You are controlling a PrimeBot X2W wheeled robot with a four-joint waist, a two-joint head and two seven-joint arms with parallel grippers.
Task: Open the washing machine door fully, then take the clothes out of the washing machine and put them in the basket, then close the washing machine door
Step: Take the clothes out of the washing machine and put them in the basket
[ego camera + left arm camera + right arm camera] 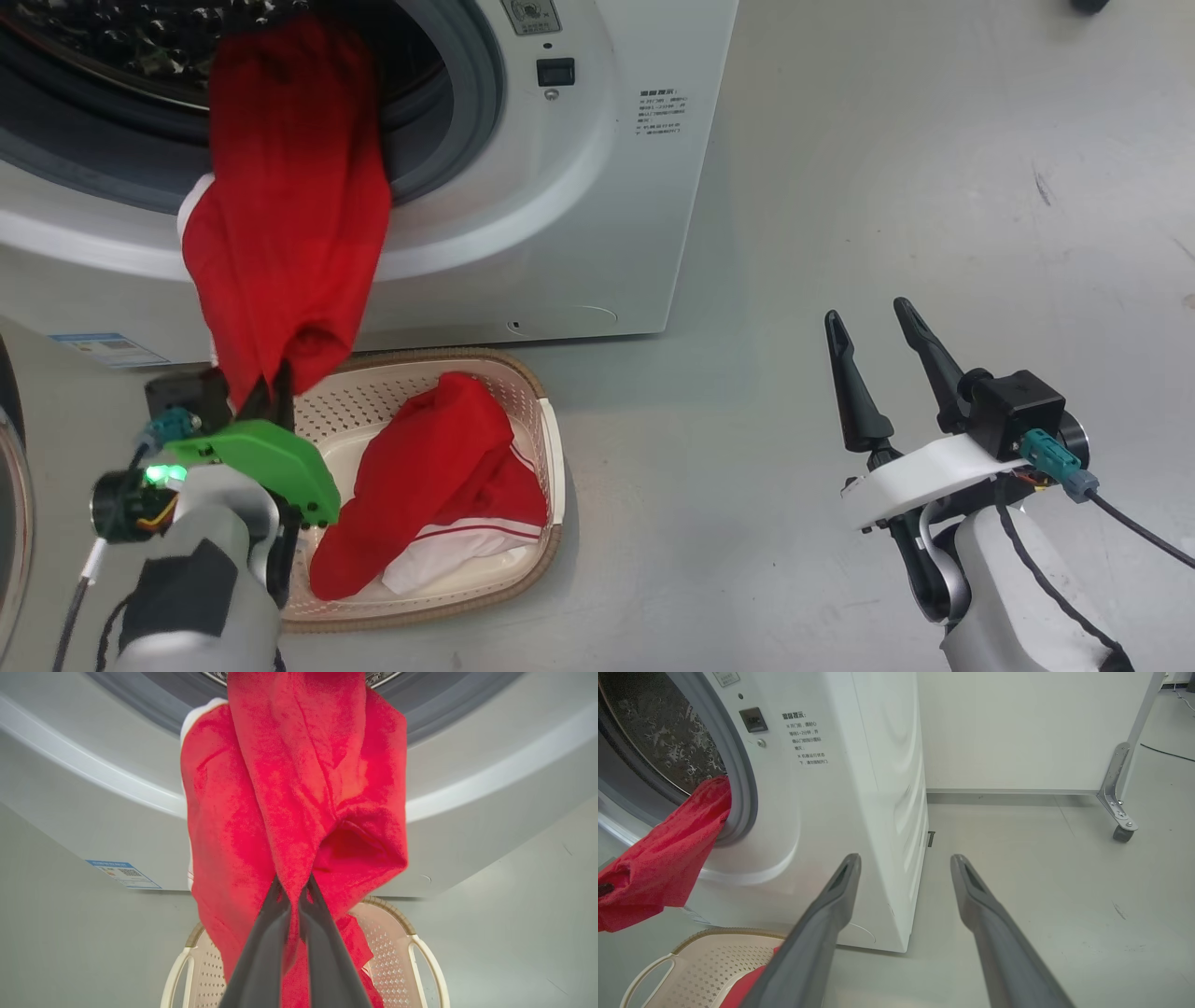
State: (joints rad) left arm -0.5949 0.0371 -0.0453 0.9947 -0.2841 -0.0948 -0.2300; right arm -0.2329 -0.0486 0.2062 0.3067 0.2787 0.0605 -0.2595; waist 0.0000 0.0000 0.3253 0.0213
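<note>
Head view | my left gripper [269, 387] clamped on the clothes [289, 215] at 8 o'clock; fabric trails from the washing machine [597, 215] at 11; basket [555, 448] at 6 | right gripper [882, 359] spread, idle | risk: tail may snag the gasket [474, 93], I reckon

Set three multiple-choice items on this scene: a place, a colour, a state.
1. Where is the small cream perforated plastic basket? A) on the grey floor before the white boxy washing machine B) atop the machine C) behind the machine
2. The fabric garment hanging from the perforated steel drum is: A) blue B) bright red C) green
3. The left gripper is: A) open, empty B) shut on that garment C) shut on the basket
Answers: 1A, it sits before the machine; 2B, plainly red cloth; 3B, dark fingers pinch it.
</note>
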